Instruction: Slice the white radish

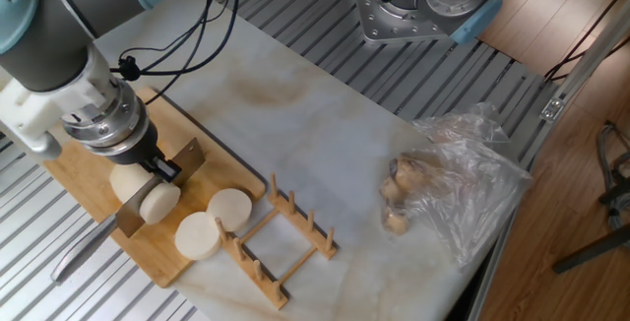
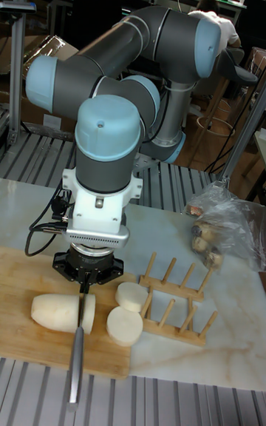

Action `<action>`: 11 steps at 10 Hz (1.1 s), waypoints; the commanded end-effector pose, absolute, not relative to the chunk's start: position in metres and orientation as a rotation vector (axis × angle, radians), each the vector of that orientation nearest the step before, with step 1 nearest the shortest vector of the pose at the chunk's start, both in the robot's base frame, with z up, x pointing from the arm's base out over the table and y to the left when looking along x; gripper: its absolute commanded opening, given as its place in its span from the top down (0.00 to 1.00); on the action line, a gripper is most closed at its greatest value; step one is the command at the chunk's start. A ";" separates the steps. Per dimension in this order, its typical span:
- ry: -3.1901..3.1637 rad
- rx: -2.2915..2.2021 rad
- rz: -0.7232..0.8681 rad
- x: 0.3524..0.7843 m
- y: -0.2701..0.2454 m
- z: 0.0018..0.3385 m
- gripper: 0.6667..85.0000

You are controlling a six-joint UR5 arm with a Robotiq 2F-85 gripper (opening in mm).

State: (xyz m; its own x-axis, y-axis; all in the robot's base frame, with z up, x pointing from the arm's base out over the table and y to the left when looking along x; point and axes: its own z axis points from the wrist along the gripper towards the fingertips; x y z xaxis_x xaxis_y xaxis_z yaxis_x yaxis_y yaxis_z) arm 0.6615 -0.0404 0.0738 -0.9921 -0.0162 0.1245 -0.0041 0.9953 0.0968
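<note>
Two slices (image 1: 215, 221) already cut, lying off to the claw's side | claw (image 1: 156, 166) clamped on knife (image 2: 77, 352) | blade sunk in radish (image 2: 63, 311) right under the claw | risk: loose radish could roll and skew the cut

No text, label, brand or number is legible anywhere.
</note>
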 end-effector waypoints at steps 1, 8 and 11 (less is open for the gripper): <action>-2.997 0.020 -0.168 0.661 -0.038 0.078 0.99; -2.961 0.062 -0.079 0.658 -0.049 0.109 0.99; -2.997 0.032 -0.045 0.666 -0.045 0.113 0.99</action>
State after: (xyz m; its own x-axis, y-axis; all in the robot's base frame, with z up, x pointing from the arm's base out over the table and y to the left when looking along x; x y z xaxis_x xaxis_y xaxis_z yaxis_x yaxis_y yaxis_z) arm 0.6613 -0.0463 0.1018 -0.9873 -0.0344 0.1549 -0.0283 0.9988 0.0412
